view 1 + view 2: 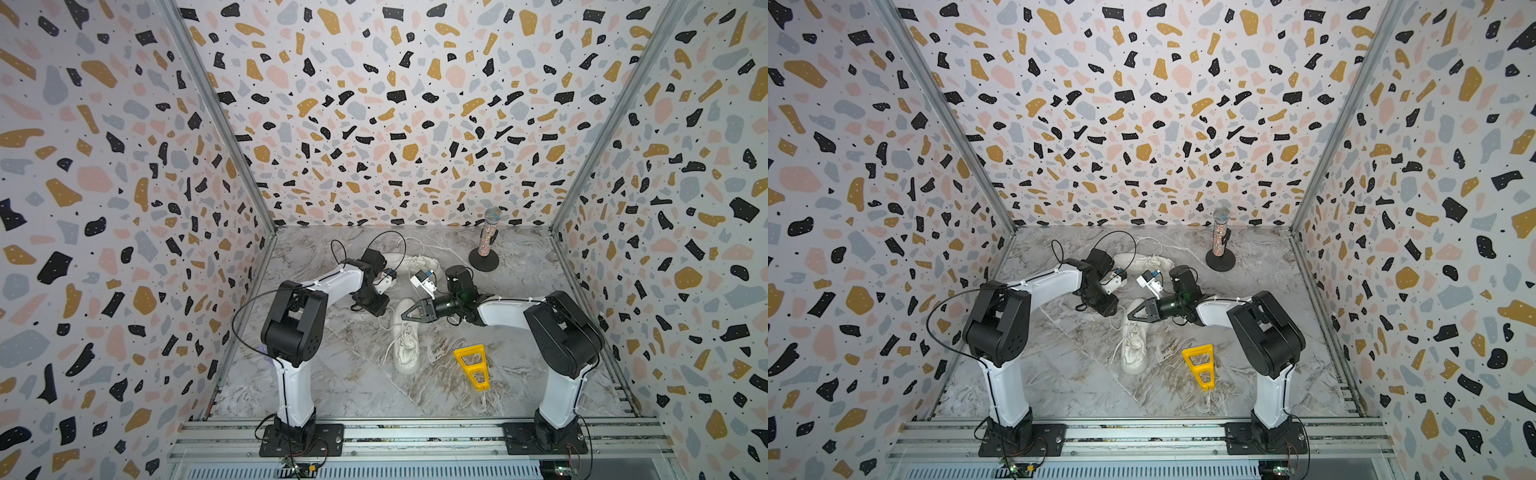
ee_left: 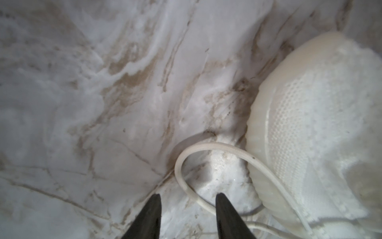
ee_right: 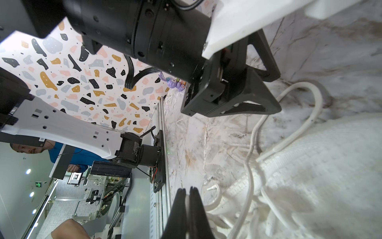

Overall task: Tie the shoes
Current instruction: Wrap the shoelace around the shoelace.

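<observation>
We've got the near shoe [image 1: 405, 343] mid-table, bare table [image 1: 332, 374] to its left, yellow frame [image 1: 473, 366] near its right, far shoe [image 1: 417, 262] by the back wall [image 1: 415, 124]. Left gripper [image 2: 188, 195] jaws stand apart either side of a lace [image 2: 206, 145] beside the sole; right gripper [image 3: 187, 189] jaws are squeezed shut.

- Left arm [image 1: 293, 332]: white moulded shells and black joint housings. A thin black cable [image 1: 249, 303] loops off the elbow.
- Right arm [image 1: 561, 336]: same build and same colours.
- Base plates [image 1: 301, 440]: black and square, with silver corner screws and red-and-black wires. They are bolted to the near aluminium rail [image 1: 415, 434].
- Wrist cameras [image 1: 423, 282]: white blocks with blue connectors.
- Left fingers [image 2: 148, 217]: black, tapering to points.
- Right fingers [image 3: 179, 211]: black, with the same taper on open triangular frames.
</observation>
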